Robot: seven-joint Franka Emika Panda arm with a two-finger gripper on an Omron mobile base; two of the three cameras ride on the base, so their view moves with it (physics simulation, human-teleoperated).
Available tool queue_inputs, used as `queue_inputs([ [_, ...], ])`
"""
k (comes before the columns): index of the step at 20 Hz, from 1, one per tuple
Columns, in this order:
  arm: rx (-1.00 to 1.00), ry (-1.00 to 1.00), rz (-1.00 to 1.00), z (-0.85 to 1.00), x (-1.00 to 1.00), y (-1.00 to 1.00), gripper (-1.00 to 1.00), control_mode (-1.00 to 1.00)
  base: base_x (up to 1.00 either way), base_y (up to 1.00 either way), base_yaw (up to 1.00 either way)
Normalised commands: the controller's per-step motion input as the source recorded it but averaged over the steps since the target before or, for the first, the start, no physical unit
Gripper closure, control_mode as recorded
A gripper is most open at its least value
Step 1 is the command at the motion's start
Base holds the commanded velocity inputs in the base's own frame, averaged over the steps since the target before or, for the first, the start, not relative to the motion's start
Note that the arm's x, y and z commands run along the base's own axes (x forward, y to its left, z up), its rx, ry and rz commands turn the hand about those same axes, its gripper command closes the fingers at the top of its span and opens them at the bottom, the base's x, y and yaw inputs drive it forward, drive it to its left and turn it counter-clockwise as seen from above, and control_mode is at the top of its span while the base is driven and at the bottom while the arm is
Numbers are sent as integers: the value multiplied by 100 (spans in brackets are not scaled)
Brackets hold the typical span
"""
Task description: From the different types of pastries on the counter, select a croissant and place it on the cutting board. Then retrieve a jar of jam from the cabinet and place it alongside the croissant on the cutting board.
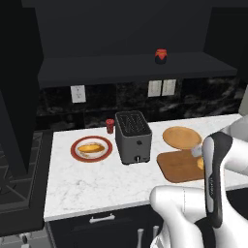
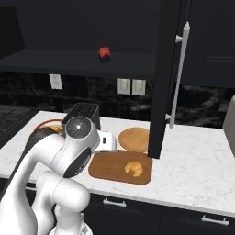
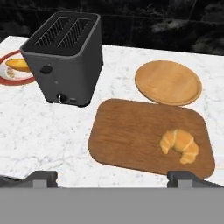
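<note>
Now the gripper (image 3: 113,177) hangs wide open and empty above the board (image 3: 131,135), a smooth brown wooden slab with rounded corners. On its right part lies the ridged golden croissant (image 3: 179,145). Beside it stand a round tan plate (image 3: 168,82) and a boxy grey toaster (image 3: 65,59); the red-topped jar (image 2: 105,53) sits on the black shelf (image 2: 69,62).

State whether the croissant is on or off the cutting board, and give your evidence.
On. In the hand view the croissant lies on the cutting board, near its right end, with brown wood showing on every side of it; the open gripper is apart from it.
</note>
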Motion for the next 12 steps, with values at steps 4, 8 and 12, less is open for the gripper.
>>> queue_inputs([
  [4,1,-17,-9,100,-11,3,-100,-100,0,0,0],
  [8,0,-16,-10,99,-11,5,-100,-100,0,0,0],
  [12,2,-23,-11,84,-8,9,-100,-100,0,0,0],
])
